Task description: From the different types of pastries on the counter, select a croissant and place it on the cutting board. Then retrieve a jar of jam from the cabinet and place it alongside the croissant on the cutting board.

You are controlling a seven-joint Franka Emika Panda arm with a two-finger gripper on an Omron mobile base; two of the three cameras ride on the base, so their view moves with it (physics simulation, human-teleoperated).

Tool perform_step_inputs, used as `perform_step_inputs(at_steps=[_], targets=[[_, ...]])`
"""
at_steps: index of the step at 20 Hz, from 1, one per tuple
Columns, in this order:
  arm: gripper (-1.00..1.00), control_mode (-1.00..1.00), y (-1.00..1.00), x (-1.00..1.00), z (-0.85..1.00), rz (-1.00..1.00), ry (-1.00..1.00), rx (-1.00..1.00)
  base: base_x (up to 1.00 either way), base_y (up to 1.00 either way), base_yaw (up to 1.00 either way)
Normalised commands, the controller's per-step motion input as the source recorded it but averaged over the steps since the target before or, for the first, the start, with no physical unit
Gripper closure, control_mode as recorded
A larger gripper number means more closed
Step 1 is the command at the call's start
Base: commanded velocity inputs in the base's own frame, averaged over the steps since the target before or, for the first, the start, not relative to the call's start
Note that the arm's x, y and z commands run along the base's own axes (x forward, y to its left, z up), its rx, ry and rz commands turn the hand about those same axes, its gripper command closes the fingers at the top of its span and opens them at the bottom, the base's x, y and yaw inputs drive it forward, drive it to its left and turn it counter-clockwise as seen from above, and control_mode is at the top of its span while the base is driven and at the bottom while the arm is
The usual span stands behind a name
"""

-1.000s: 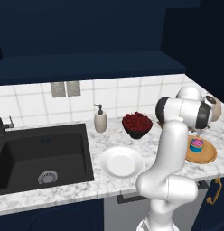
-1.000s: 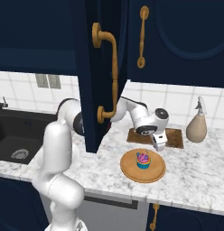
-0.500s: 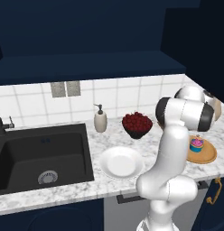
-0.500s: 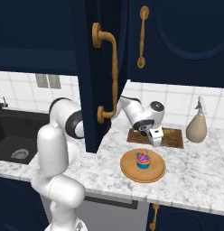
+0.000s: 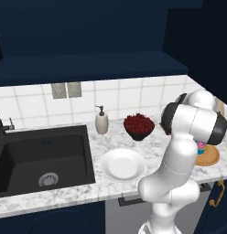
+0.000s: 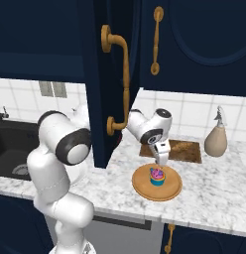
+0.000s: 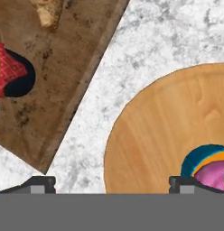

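Observation:
In the hand view, the dark-brown cutting board (image 7: 64, 67) carries the croissant (image 7: 45, 11) at its top edge and the red-capped jar of jam (image 7: 10, 72) at its left. My gripper (image 7: 111, 185) is open and empty, hovering over the marble counter (image 7: 145, 49) between the board and a round tan disc. The right base view shows the gripper (image 6: 162, 159) pointing down just in front of the cutting board (image 6: 187, 151), above the pink-frosted cupcake (image 6: 156, 176). The navy cabinet door (image 6: 112, 74) stands swung open.
The cupcake (image 7: 208, 167) sits on the round tan disc (image 7: 154, 135) near the counter's front edge. A tan spray bottle (image 6: 216, 139) stands right of the board. To the left are a bowl of red fruit (image 5: 138, 125), a white plate (image 5: 122, 163), a soap dispenser (image 5: 102, 121) and the black sink (image 5: 42, 155).
The hand has drawn back from over the cutting board toward the front and left, ending above the disc with the cupcake. The jaws stayed open.

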Motion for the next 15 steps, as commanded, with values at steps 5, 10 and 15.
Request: perform_step_inputs(at_steps=[5,10,15], targets=[[-1.00,-1.00,0.58,-0.51,0.01,0.00,0.09,-0.01,0.00,0.00,0.00],[-1.00,-1.00,0.52,-0.61,0.15,0.00,0.03,0.00,0.00,0.00,0.00],[-1.00,-1.00,0.75,-0.61,0.37,0.00,0.06,0.00,0.00,0.00,0.00]])
